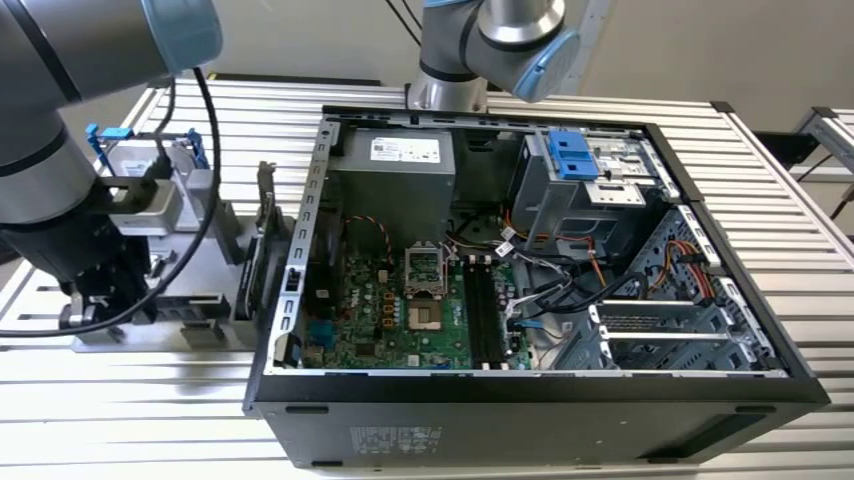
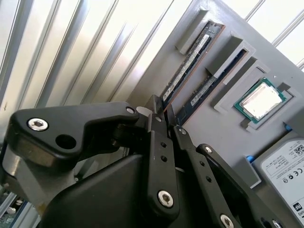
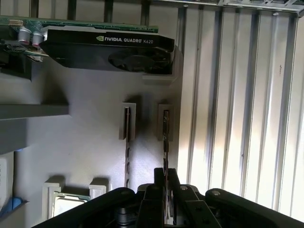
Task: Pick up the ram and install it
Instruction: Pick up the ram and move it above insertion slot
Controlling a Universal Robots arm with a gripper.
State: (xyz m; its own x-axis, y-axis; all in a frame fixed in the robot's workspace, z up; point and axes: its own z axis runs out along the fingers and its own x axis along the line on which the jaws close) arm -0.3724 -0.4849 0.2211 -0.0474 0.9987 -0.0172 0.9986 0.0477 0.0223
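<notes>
Slatted table (image 1: 134, 420) bearing open case (image 1: 534, 430); parts holder (image 1: 120, 338) at its 9 o'clock. In holder slots: ram (image 2: 187, 64), second stick (image 2: 211, 83) alongside, processor (image 2: 261, 100) beyond; gripper (image 3: 166, 173) seemingly at ram's end.

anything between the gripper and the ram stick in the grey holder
Nothing visible. The black gripper is at the end of the thin dark green ram stick, on edge in the grey plastic holder; a second stick stands apart.

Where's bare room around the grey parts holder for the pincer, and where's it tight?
Free: the grey holder plate between the black graphics card and the two thin dark RAM sticks; the slatted metal table beyond. Tight: between those sticks.
</notes>
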